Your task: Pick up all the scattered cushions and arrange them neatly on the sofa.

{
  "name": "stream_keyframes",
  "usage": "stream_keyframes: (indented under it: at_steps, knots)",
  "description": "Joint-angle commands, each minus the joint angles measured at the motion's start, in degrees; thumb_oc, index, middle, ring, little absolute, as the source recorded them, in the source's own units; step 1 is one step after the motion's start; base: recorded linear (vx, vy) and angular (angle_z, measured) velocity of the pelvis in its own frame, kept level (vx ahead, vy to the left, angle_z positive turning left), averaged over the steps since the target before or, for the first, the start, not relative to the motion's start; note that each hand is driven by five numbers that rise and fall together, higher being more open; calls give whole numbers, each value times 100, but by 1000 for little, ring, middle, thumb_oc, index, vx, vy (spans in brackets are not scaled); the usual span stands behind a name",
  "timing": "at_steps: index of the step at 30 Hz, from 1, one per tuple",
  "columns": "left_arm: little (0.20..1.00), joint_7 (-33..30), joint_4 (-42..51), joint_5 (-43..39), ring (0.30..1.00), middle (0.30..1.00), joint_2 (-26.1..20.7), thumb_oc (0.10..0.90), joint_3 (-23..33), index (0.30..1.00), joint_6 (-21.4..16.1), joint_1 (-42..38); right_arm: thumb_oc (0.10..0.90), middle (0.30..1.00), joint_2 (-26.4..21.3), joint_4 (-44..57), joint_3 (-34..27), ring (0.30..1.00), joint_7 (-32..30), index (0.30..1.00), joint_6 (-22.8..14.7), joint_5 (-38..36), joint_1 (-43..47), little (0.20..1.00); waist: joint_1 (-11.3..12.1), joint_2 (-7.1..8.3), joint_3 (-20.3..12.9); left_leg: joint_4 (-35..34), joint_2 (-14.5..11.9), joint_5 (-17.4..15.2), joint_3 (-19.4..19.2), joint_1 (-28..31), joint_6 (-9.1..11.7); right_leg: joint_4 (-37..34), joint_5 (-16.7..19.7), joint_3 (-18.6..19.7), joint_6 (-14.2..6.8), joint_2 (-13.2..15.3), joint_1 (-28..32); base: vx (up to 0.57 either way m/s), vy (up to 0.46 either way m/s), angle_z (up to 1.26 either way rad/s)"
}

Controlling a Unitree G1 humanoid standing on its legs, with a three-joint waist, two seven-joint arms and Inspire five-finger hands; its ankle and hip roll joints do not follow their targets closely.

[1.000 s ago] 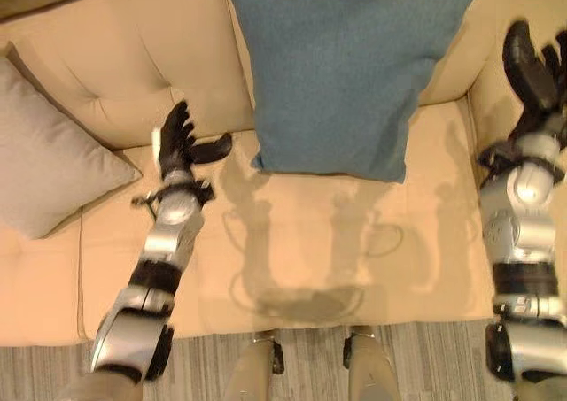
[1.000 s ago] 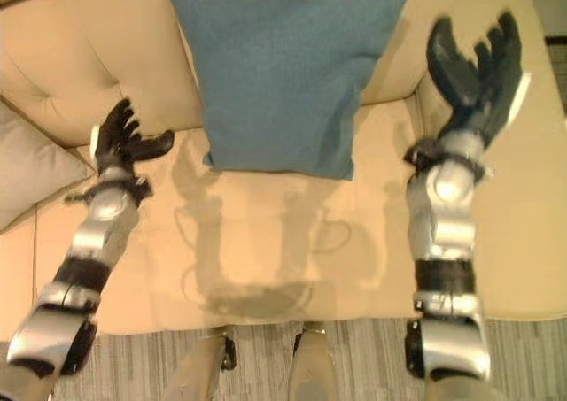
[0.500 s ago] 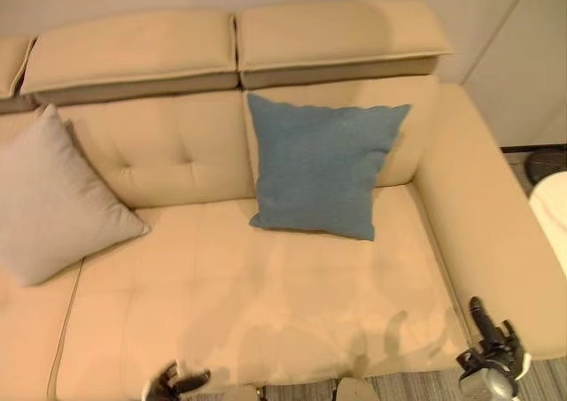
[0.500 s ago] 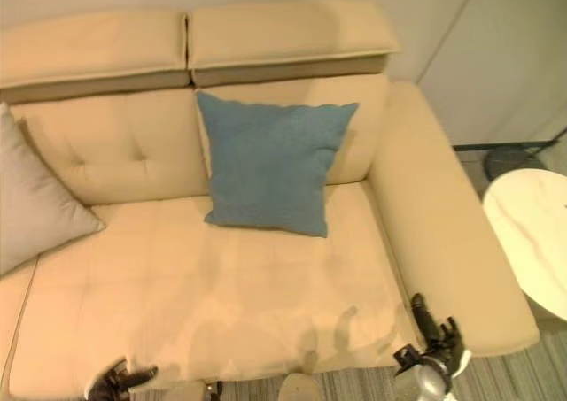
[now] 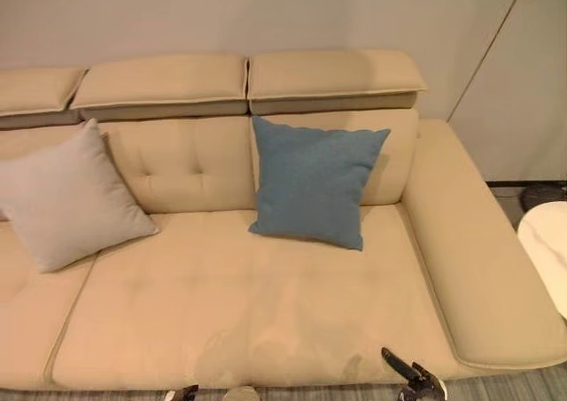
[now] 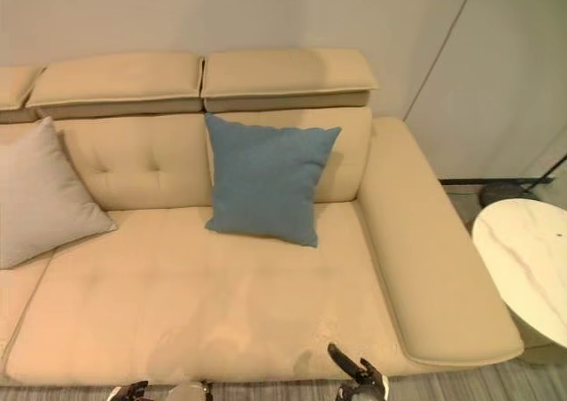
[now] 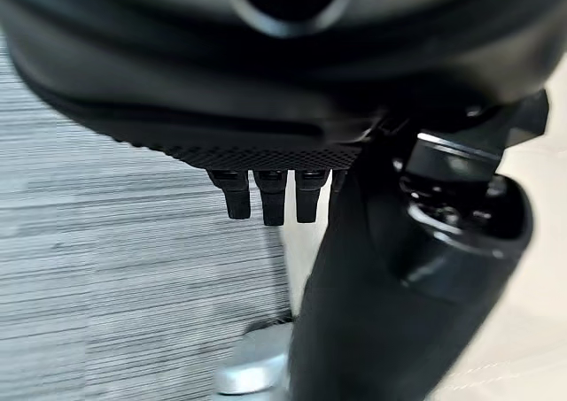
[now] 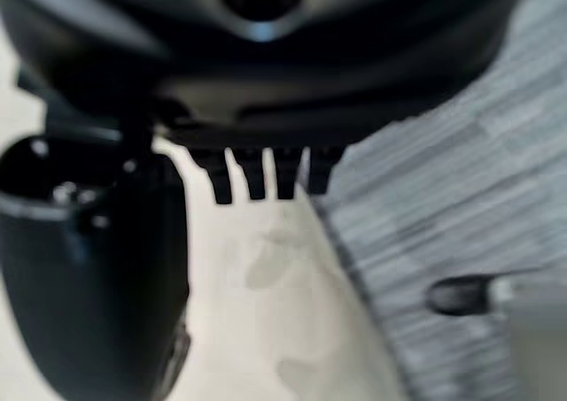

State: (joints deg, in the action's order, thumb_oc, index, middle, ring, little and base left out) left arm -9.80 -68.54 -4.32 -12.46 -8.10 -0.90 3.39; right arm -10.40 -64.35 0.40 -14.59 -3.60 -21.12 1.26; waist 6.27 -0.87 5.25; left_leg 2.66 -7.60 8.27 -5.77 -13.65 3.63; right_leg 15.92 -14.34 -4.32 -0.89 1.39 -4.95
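Note:
A blue cushion [image 5: 314, 184] stands upright against the backrest of the beige sofa [image 5: 266, 304], right of its middle. Further left, a grey cushion [image 5: 71, 197] leans on the backrest, one corner up. Both hands hang low at the sofa's front edge, far from the cushions. My left hand [image 7: 266, 91] has straight fingers [image 7: 270, 197] and holds nothing; its tip shows in the left eye view [image 5: 183, 392]. My right hand [image 8: 257, 65] is the same, fingers [image 8: 252, 180] straight and empty, and stands near the seat's front right [image 5: 412, 383].
A round white marble-look table [image 6: 527, 264] stands to the right of the sofa's armrest [image 6: 434, 268]. Grey striped carpet [image 7: 106, 268] runs along the sofa's front. The seat between and in front of the two cushions is bare.
The camera has pulled back and up, so more of the sofa shows. Both hands have dropped from beside the blue cushion to the seat's front edge. The cushions have not moved.

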Motion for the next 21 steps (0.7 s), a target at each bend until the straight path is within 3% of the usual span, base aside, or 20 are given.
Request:
stream_keyframes:
  at_steps: [1,2,4,7,10,11,12,14,17,21]
  knots:
    - [900,-206,23,-97,900,900,-27,800,150,900,-115,-264,800,900,-260,197,-67,900,-62,900,-134,450,-5,900,-9,-112,601,-634,669,617,-153,-692,52,-513,-208,172,170,-541,1015,-473,3,-11]
    - [900,-163,25,-166,900,900,6,800,183,900,-150,-274,800,900,-282,151,-54,900,-91,900,-118,546,-52,900,-49,-147,681,-500,648,539,-84,-701,78,-512,-128,113,175,-529,919,-476,24,2]
    - [900,-233,-19,-250,900,900,42,800,216,900,-168,-232,800,900,-217,-250,-103,900,-146,900,-22,630,-157,900,-167,-53,749,127,631,222,-125,-604,-98,-596,168,-82,95,-374,792,-426,27,23]
    - [900,-201,-219,-389,900,900,144,800,310,900,-161,-249,800,900,-125,-987,-45,900,-79,900,158,803,-286,900,-308,197,702,1260,500,-732,1,-374,-345,-842,497,-358,-5,35,592,-370,58,25]
    - [900,-276,-431,-323,900,900,198,800,235,900,-110,-263,800,900,-99,-1382,86,900,-20,900,278,1002,-315,900,-407,329,595,1962,225,-1110,224,58,-403,-883,591,-497,21,225,419,-193,101,31]
    - [900,-280,-456,-268,900,900,221,800,184,900,-103,-263,800,900,-78,-1407,81,900,29,900,269,971,-319,900,-457,314,517,1616,199,-1207,260,432,-371,-871,597,-513,-3,239,362,-50,104,25]
    - [900,-280,-456,-268,900,900,220,800,184,900,-103,-263,800,900,-77,-1407,81,900,29,900,269,971,-319,900,-458,316,516,1611,200,-1204,260,433,-371,-871,597,-514,-3,240,361,0,154,29]
    - [900,-272,-470,-129,900,900,295,800,66,900,-90,-285,800,900,-100,-1310,83,900,120,900,223,914,-324,900,-544,220,376,718,434,-1499,559,970,-381,-669,597,-433,-87,221,191,-22,228,30]
    - [900,-284,-359,512,900,900,186,800,-398,900,-24,-471,800,900,-199,-1137,47,900,138,900,214,878,-181,900,-707,164,195,233,572,-1455,661,1116,-399,-493,689,-533,-195,354,104,-34,199,26]
    - [900,-365,-232,768,900,900,40,800,-552,900,-6,-655,800,900,-235,-941,253,900,141,900,188,1042,-42,900,-718,150,114,-101,646,-1387,714,1282,-434,-608,747,-564,-255,395,178,-33,141,12]
